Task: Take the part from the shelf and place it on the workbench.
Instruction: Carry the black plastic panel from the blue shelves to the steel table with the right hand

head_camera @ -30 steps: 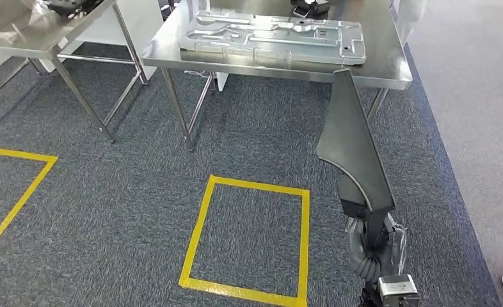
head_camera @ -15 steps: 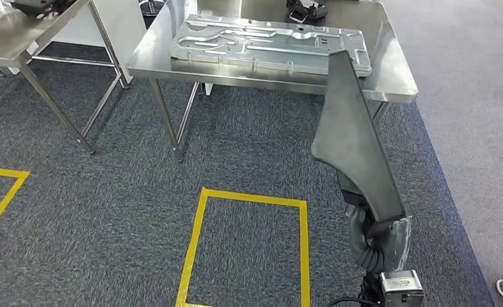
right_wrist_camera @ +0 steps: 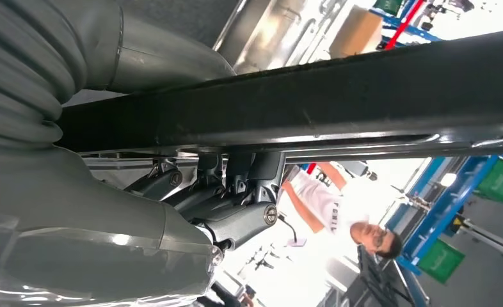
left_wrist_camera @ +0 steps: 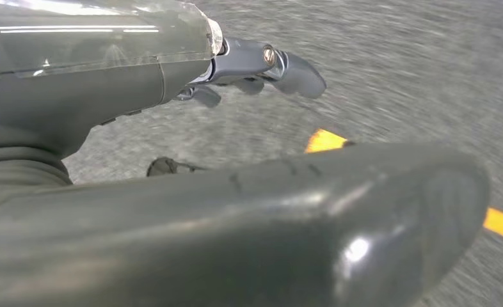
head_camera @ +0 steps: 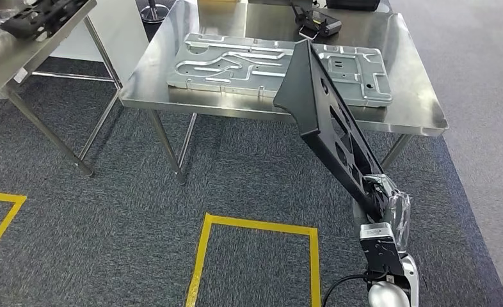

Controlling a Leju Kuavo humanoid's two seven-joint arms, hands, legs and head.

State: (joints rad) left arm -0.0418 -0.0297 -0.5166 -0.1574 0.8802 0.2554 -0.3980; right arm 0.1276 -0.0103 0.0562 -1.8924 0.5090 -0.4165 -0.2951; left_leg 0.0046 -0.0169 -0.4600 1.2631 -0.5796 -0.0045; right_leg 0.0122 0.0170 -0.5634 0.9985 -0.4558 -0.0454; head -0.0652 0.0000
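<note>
The part [head_camera: 326, 121] is a long black plastic panel with ribbed cut-outs. My right hand [head_camera: 380, 195] grips its lower end at the right, above the carpet. The panel leans up and to the left, and its upper tip overlaps the front of the steel workbench [head_camera: 409, 70]. A large silver stamped plate [head_camera: 236, 61] lies on that workbench. In the right wrist view the fingers [right_wrist_camera: 236, 220] wrap under the black panel [right_wrist_camera: 338, 96]. My left hand [left_wrist_camera: 255, 64] hangs over the carpet with its fingers apart and nothing in it.
A second steel table [head_camera: 18, 61] stands at the left with black parts [head_camera: 38, 13] on it. A small black item [head_camera: 316, 22] lies at the workbench's far side. Yellow tape [head_camera: 255, 224] marks a square on the carpet. A person [right_wrist_camera: 338, 211] appears in the right wrist view.
The whole view has shifted, so the workbench now looks nearer. The black panel has tipped from nearly upright to leaning left toward the workbench, and its ribbed face now shows.
</note>
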